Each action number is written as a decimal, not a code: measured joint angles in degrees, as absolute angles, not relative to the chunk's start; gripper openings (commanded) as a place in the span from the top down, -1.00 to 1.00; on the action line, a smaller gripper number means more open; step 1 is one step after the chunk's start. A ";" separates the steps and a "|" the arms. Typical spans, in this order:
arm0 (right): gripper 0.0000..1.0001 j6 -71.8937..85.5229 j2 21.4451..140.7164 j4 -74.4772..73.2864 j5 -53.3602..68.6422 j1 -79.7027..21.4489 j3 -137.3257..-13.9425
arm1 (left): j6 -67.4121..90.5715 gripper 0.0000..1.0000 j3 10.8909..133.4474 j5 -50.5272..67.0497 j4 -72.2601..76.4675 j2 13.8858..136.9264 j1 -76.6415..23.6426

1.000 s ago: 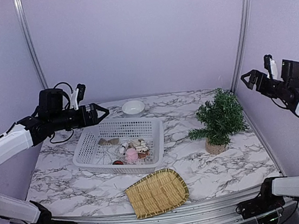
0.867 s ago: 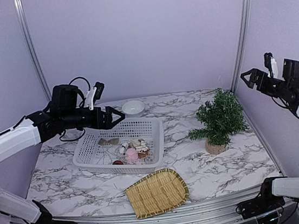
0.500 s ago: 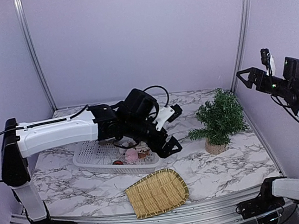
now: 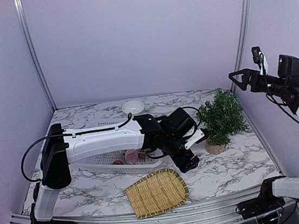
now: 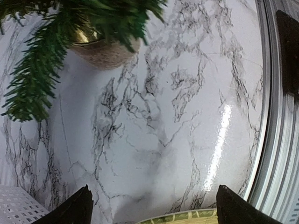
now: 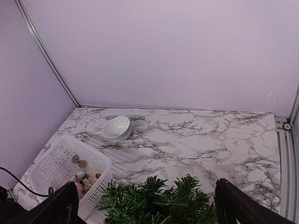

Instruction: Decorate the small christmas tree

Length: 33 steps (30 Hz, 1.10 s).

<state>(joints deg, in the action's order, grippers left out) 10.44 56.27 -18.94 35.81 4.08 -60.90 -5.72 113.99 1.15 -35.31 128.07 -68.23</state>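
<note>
The small christmas tree (image 4: 221,115), dark green in a tan woven pot (image 4: 215,147), stands at the table's right. My left arm reaches across the white basket (image 4: 102,162), and my left gripper (image 4: 190,164) hangs open low over bare marble just left of the pot. In the left wrist view the pot (image 5: 105,53) and a drooping branch (image 5: 35,81) lie ahead of the open left gripper (image 5: 152,212), nothing between its fingers. My right gripper (image 4: 239,79) is raised high at the right, open. It looks down on the treetop (image 6: 159,200), with the right gripper (image 6: 149,210) empty.
Small ornaments (image 6: 86,179) lie in the basket (image 6: 56,163). A white bowl (image 4: 133,107) sits at the back. A woven bamboo tray (image 4: 156,192) lies at the front, its rim (image 5: 187,217) just under my left fingers. The table's metal edge rail (image 5: 275,116) runs close by.
My left arm swung from the far left across the basket and came down beside the tree's pot. My right gripper shifted slightly left and stayed raised.
</note>
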 measured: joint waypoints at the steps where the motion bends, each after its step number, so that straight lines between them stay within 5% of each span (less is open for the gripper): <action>1: -0.98 10.44 56.42 -18.92 35.99 4.08 -60.90 | -6.35 -0.91 115.42 0.97 -36.60 129.32 -68.99; 16: -0.98 10.87 56.95 -17.47 39.05 4.08 -60.71 | -13.78 -0.94 117.43 -6.44 -47.13 135.90 -75.72; 33: -0.98 11.42 56.99 -15.73 41.34 4.08 -58.87 | -19.73 -0.86 81.80 -23.22 -52.16 115.57 -72.29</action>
<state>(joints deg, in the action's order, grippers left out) 11.42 56.99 -15.73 41.34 4.08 -58.87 -19.73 81.80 -23.22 -52.16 115.57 -72.29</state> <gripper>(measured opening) 0.989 0.939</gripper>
